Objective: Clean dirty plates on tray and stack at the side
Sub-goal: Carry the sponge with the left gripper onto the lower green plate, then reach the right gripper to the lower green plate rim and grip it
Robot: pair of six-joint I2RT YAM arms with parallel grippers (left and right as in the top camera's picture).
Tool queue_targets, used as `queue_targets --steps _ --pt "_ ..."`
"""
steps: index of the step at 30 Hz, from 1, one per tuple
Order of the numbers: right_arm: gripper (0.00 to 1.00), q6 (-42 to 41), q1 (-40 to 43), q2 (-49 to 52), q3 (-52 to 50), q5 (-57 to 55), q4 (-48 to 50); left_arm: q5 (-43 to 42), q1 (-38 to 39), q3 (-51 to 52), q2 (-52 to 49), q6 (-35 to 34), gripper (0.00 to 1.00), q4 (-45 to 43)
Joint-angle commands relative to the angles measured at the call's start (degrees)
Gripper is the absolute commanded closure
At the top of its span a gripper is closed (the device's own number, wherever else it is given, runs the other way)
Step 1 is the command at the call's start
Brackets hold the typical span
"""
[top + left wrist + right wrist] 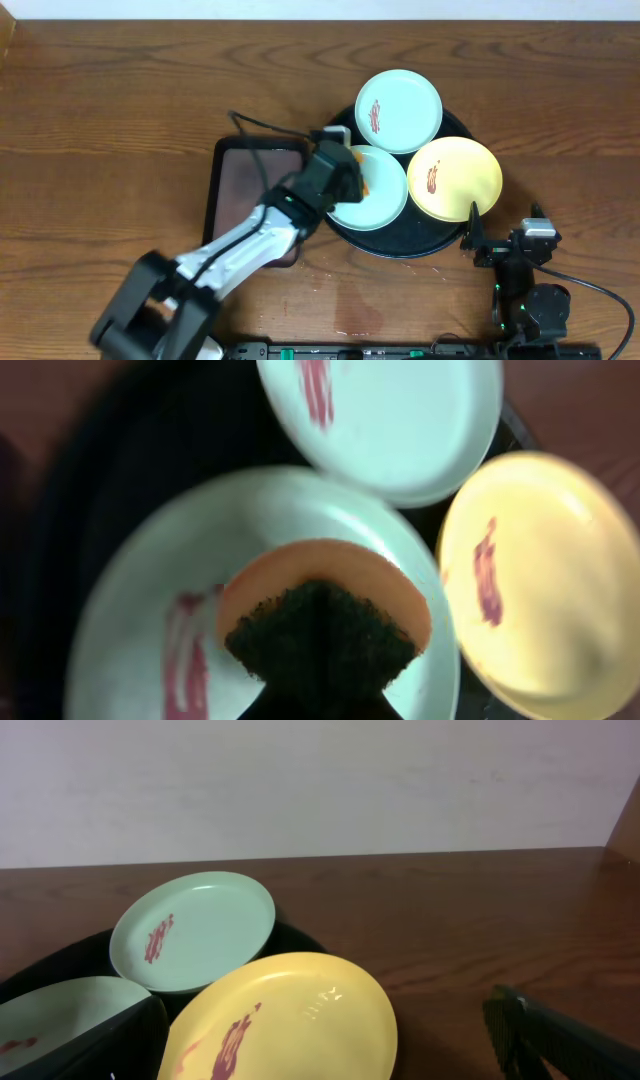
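The black round tray [400,246] holds three smeared plates. A light blue plate [399,110] is at the back, a pale yellow plate [455,178] at the right, and a second light blue plate [385,205] at the front left. My left gripper [345,172] is shut on an orange sponge with a dark scouring side [322,625] and holds it over the front blue plate [130,620], beside its red smear. My right gripper [498,240] is open and empty at the tray's right front edge, with the yellow plate [300,1020] between its fingers' line of sight.
A dark brown rectangular tray [245,185] lies left of the black tray, under my left arm. Bare wooden table [110,130] spreads to the left and back.
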State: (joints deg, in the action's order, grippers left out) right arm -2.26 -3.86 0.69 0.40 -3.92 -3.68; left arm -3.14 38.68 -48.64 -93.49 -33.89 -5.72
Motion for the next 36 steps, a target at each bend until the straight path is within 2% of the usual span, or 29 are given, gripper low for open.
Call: queue_targets --steps 1,8,10,12,13,17,21,23,26,28,30,33,36 --pt "0.01 0.8 0.4 -0.3 -0.1 -0.5 -0.2 -0.3 1.5 0.1 -1.5 -2.1 0.92 -1.0" --pt "0.01 0.8 0.4 -0.3 -0.1 -0.5 -0.2 0.0 3.4 0.1 -2.0 -2.2 0.91 -2.1" --pt "0.01 0.8 0.4 -0.3 -0.1 -0.5 -0.2 0.8 3.5 0.1 -2.0 -2.2 0.77 -2.3" --pt "0.01 0.8 0.4 -0.3 -0.1 -0.5 -0.2 0.8 3.5 0.1 -2.0 -2.3 0.40 -2.9" --pt "0.01 0.8 0.4 -0.3 -0.1 -0.5 -0.2 0.8 3.5 0.1 -2.0 -2.2 0.32 -3.3" --pt "0.01 0.8 0.4 -0.3 -0.1 -0.5 -0.2 0.8 3.5 0.1 -1.8 -1.7 0.25 -5.1" --pt "0.01 0.8 0.4 -0.3 -0.1 -0.5 -0.2 0.8 3.5 0.1 2.9 -0.2 0.23 -6.9" --pt "0.01 0.8 0.4 -0.3 -0.1 -0.5 -0.2 0.8 3.5 0.1 7.3 1.8 0.21 -6.8" --pt "0.01 0.8 0.4 -0.3 -0.1 -0.5 -0.2 0.8 3.5 0.1 15.3 8.4 0.19 -5.1" --pt "0.01 0.2 0.4 -0.3 -0.1 -0.2 0.7 1.5 3.5 0.1 20.6 13.4 0.19 -2.2" --pt "0.01 -4.2 0.4 -0.3 -0.1 3.5 2.7 4.1 3.5 0.1 25.1 16.0 0.19 1.6" --pt "0.01 -14.6 0.4 -0.3 -0.1 14.8 4.0 12.5 3.5 0.1 32.3 16.3 0.19 10.2" --pt "0.01 -20.4 0.4 -0.3 -0.1 23.7 10.7 17.4 3.5 0.1 37.2 16.3 0.18 18.9"
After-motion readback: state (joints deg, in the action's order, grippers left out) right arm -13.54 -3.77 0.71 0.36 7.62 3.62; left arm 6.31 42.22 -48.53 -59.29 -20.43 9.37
